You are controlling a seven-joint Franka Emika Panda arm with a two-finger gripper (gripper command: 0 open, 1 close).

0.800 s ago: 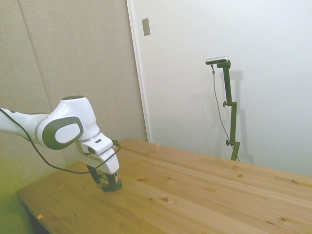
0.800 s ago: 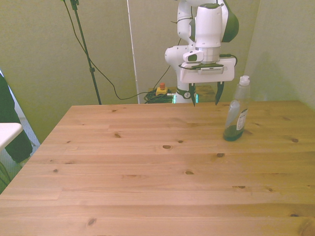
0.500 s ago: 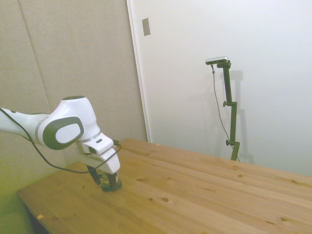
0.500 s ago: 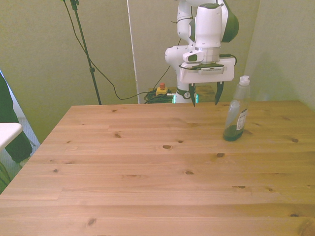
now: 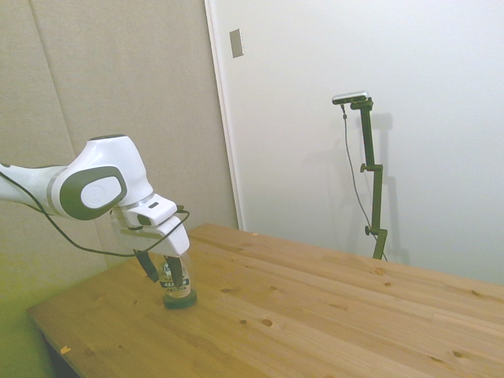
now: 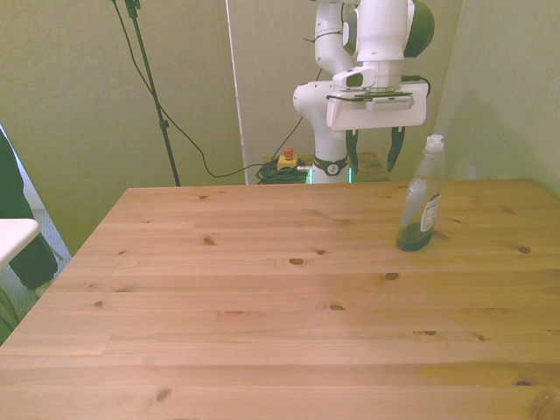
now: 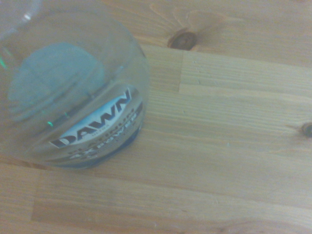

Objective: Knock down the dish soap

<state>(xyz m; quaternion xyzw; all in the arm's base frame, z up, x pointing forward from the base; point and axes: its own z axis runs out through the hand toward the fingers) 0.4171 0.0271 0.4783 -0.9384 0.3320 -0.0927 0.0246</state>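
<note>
The dish soap (image 6: 419,206) stands upright on the wooden table (image 6: 262,315) near the front view's right, a clear bottle with a white cap, a dark label and green liquid at the bottom. My gripper (image 6: 372,161) hangs open just to the front view's left of the bottle's upper half, farther back, with nothing between its fingers. In the side view the gripper (image 5: 163,271) is in front of the dish soap (image 5: 180,298), hiding much of the bottle. The wrist view looks down on the dish soap (image 7: 73,92) from close above, label showing.
A person's dark garment (image 6: 19,232) and a white surface (image 6: 12,234) sit at the front view's left edge. A yellow box with a red button (image 6: 286,159) and cables lie on the floor behind the table. The bottle stands near the table's far right corner.
The gripper has risen and shifted slightly toward the front view's right, closer to the bottle's top. The bottle has not moved and still stands upright.
</note>
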